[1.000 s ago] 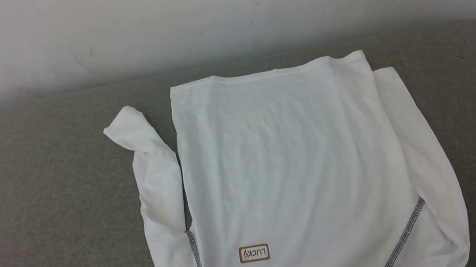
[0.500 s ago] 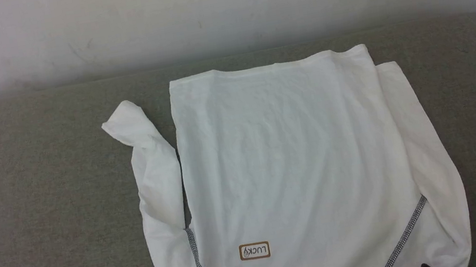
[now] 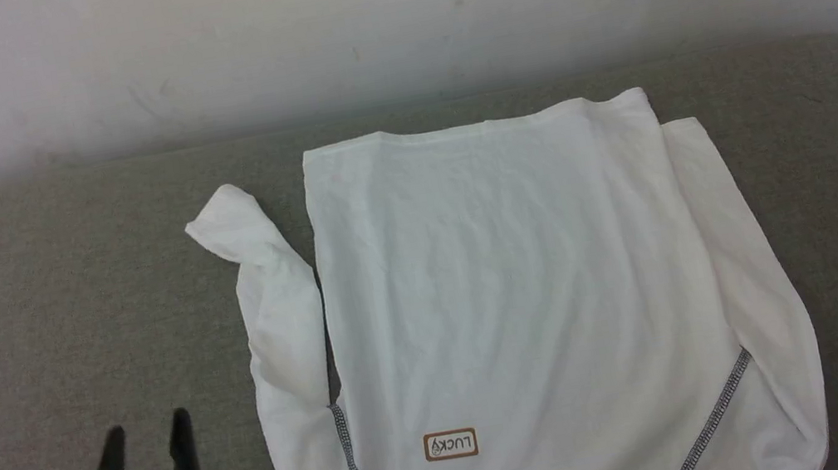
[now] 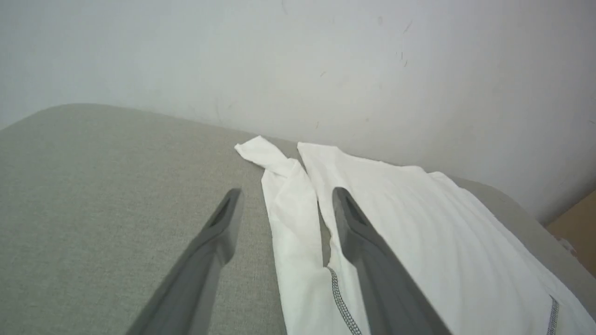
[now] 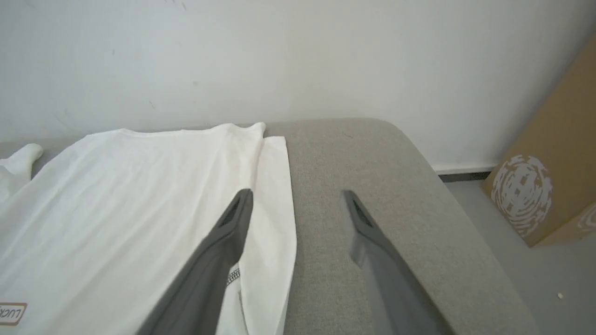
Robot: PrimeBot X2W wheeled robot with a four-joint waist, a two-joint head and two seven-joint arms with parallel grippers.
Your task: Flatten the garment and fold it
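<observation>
Shirt (image 3: 513, 296) lies mostly flat on grey pad (image 3: 61, 308), hem twd wall. Sleeve (image 3: 278, 324) on robot's left is kinked at the cuff. Both grippers spread wide, empty: L gripper (image 3: 146, 425) off to the shirt's side, R gripper (image 5: 298, 193) over its other edge. Risks: thin fabric, so a pinch may catch 2 layers or drag the body askew. Kinked cuff left unfixed = lump folded in.

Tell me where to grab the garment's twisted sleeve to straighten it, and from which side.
Grip the sleeve's folded-over cuff end, coming from the robot's left across the grey cushion. That end sticks out away from the body of the garment, so the open left gripper could probably pinch it alone without catching the main panel.
</observation>
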